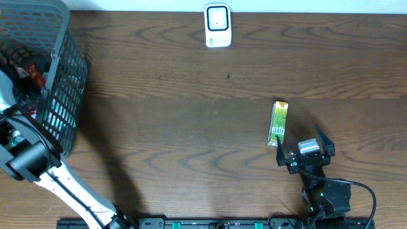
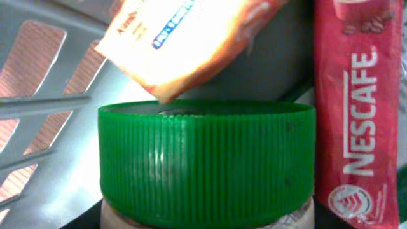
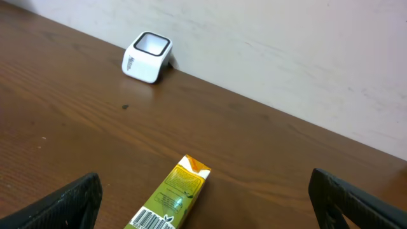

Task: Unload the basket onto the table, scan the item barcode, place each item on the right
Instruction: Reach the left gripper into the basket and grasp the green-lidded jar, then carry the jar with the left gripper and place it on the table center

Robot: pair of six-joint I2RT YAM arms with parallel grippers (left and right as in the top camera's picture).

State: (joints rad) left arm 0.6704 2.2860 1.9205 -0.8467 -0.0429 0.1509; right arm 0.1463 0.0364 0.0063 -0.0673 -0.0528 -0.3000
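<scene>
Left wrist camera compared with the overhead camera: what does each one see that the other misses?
Only the left wrist view shows, up close, a green ribbed lid, an orange packet above it and the lettering on a red coffee sachet. Only the overhead view shows the wooden table, the white scanner at its far edge, the green carton and the right tool, open, close to that carton. Both show the grey basket; overhead also catches something red inside it, possibly the same sachet.
</scene>
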